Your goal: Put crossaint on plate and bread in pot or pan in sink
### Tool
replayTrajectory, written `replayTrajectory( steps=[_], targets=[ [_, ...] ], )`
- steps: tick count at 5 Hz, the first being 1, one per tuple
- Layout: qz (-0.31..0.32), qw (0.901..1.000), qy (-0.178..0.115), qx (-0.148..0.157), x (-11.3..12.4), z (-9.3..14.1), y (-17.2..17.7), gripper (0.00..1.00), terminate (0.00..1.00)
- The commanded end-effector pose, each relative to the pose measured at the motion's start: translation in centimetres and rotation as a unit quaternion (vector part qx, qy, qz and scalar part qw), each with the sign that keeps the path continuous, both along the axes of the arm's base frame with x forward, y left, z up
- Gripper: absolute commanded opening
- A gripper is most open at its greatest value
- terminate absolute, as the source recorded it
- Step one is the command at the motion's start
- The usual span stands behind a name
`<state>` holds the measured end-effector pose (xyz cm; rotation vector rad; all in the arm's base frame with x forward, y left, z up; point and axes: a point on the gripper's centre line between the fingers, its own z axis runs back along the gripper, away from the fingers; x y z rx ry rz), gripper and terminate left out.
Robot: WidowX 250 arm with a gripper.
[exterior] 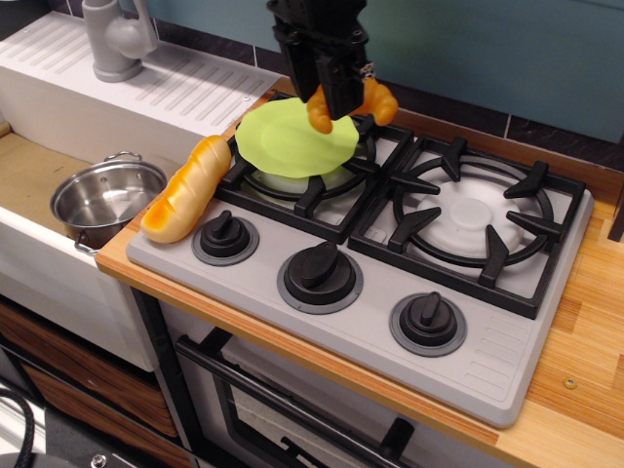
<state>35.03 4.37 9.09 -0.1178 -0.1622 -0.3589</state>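
My gripper (pixel 336 97) is shut on the orange-yellow crossaint (pixel 376 100), holding it in the air over the right rim of the light-green plate (pixel 288 141). The plate rests on the back-left burner grate. The long bread (pixel 185 189) lies at the stove's left edge, slanting toward the sink. Inside the sink (pixel 34 175) stands the shiny steel pot (pixel 103 199), with nothing in it. Part of the crossaint is hidden behind the black fingers.
A grey faucet (pixel 115 37) rises from the ribbed white drainboard (pixel 185 86) behind the sink. Three black knobs (pixel 319 268) line the stove front. The right burner (pixel 476 222) has raised black grates. Wooden counter (pixel 585 341) runs along the right side.
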Motion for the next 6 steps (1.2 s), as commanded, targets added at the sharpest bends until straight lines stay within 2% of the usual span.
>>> replayTrajectory(
  steps=[1, 3, 4, 5, 6],
  targets=[
    [0.001, 0.9993, -0.038, -0.004, 0.9, -0.2, 1.7, 0.0, 0.0],
    [-0.002, 0.9984, -0.053, -0.019, 1.0, -2.8, 3.2, 0.0, 0.0],
    [-0.002, 0.9985, -0.051, -0.021, 0.7, -3.7, 3.1, 0.0, 0.0],
    [0.013, 0.9988, -0.047, -0.005, 0.5, -3.6, 2.1, 1.0, 0.0],
    [0.022, 0.9992, -0.033, 0.001, 0.1, -2.4, 1.4, 1.0, 0.0]
  ],
)
